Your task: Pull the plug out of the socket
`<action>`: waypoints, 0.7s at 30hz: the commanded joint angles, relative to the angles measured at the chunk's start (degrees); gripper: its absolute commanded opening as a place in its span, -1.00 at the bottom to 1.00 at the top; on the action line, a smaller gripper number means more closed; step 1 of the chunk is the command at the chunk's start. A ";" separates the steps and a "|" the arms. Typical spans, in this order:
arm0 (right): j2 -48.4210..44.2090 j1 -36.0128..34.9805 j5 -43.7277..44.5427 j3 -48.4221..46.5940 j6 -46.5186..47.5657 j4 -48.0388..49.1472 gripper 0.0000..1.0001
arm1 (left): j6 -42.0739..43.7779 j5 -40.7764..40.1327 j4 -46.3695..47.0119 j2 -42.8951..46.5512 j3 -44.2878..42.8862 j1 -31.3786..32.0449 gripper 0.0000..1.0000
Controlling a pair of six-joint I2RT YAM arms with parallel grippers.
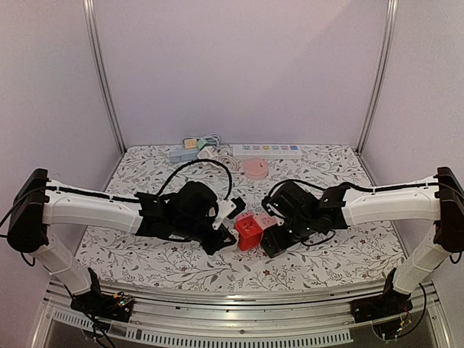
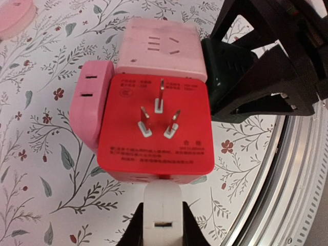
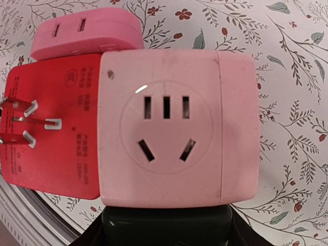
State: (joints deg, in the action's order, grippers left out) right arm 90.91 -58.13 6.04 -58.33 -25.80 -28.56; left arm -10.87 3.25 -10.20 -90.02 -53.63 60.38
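Looking between the arms, you have the left pincer clamped shut on the white plug, which meets the red socket cube's lower face; your right pincer grips a dark block set against that cube at mid-tabletop.

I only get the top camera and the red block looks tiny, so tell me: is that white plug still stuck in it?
Observer: Yes. The left wrist view shows the white plug pushed into the red socket cube, pinched in the left gripper.
Operator: What's the other arm holding?
Observer: The right gripper grips a dark block set against the cube's pink side.
Operator: Anything else sticking out?
Observer: Three bare metal prongs on the red face.
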 commanded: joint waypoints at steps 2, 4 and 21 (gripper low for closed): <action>-2.58 -0.16 3.89 0.99 1.85 2.17 -0.10 | -0.18 0.42 -2.02 1.69 -0.34 -1.21 -1.00; -2.29 -0.17 5.10 0.65 0.77 1.75 -0.10 | -0.23 0.52 -1.94 1.69 -0.34 -1.23 -1.00; 0.40 2.32 6.70 -2.98 -10.54 -2.89 -0.11 | -0.68 0.54 -2.12 2.00 -0.16 -1.24 -1.00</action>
State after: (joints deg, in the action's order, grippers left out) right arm 91.18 -58.37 6.90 -59.31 -32.08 -29.76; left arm -10.79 3.33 -9.63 -90.00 -53.63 59.86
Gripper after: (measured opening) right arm 0.586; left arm 0.144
